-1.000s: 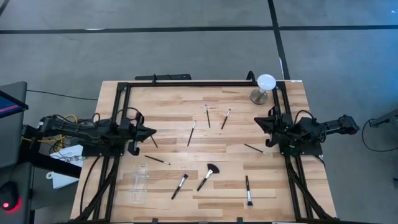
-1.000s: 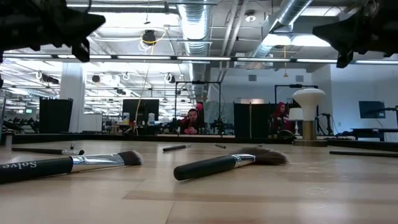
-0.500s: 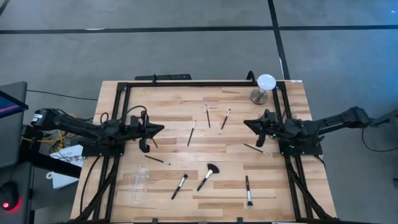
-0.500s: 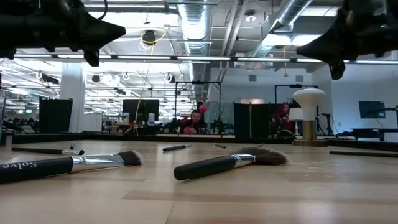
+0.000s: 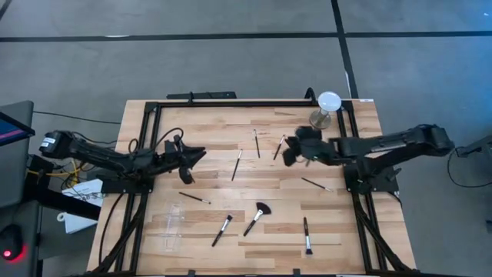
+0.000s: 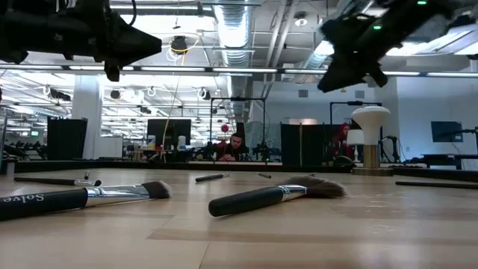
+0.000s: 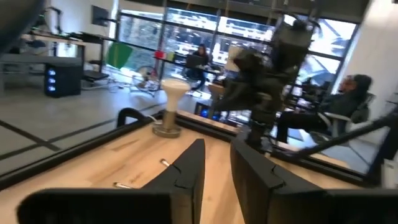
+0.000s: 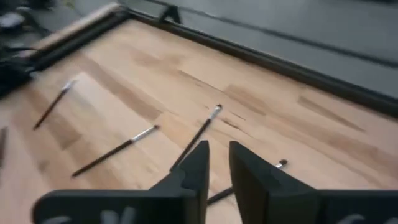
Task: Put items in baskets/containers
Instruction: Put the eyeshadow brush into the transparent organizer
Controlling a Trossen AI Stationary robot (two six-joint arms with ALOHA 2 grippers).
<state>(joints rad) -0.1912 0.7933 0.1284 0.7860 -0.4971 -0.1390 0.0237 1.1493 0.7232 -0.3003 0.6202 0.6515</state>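
Several slim dark-handled brushes lie flat on the wooden table: three near the middle, one at the right, two at the left. Nearer the front lie a fan-headed brush and two others. The clear tray rests at the front left. My left gripper hovers level over the table's left part, narrowly open and empty. My right gripper hangs tipped down above the middle brushes, narrowly open and empty.
A round white disc on a metal stand stands at the far right corner. A black frame runs along the table's far and side edges. People sit in the room beyond the table.
My right gripper has swung from the table's right edge out toward the middle, lowering and tipping downward over the middle brushes. My left gripper has reached a little farther toward the table's right. The brushes and the tray have not moved.
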